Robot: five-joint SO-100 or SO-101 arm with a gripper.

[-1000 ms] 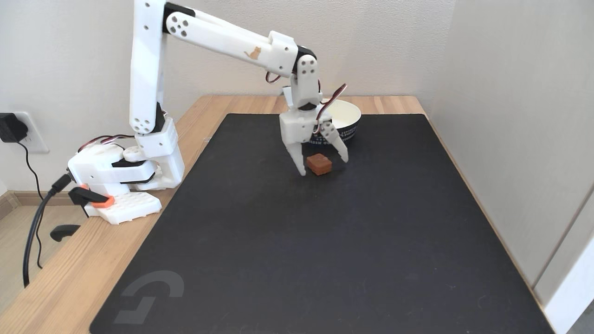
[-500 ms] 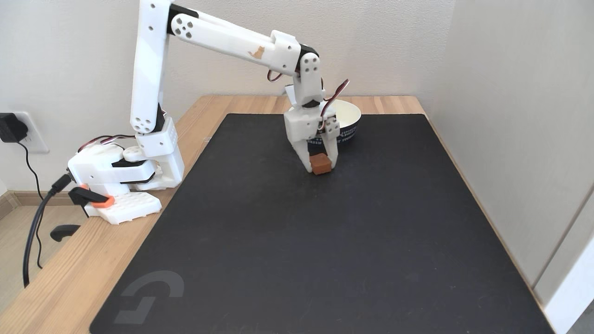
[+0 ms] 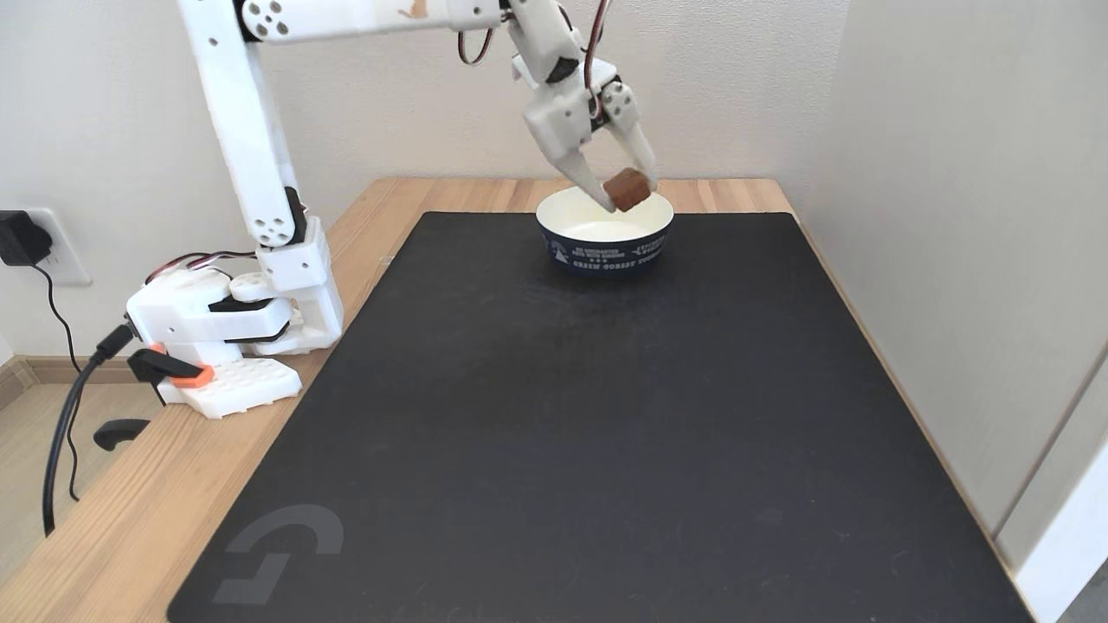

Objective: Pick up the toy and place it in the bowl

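In the fixed view the toy (image 3: 627,188), a small reddish-brown block, hangs tilted in the air just above the bowl's open top. My white gripper (image 3: 628,195) is shut on it, one fingertip on each side, pointing down and to the right. The bowl (image 3: 605,243) stands on the far part of the black mat, cream-white inside and dark navy outside with white lettering. Its inside looks bare from here.
A large black mat (image 3: 597,415) covers most of the wooden table (image 3: 130,510). The arm's base (image 3: 221,337) is clamped at the table's left edge, with cables beside it. Walls close in behind and on the right.
The gripper closed on the toy on the mat, then lifted it up and back. It now holds the toy over the bowl, which it no longer hides.
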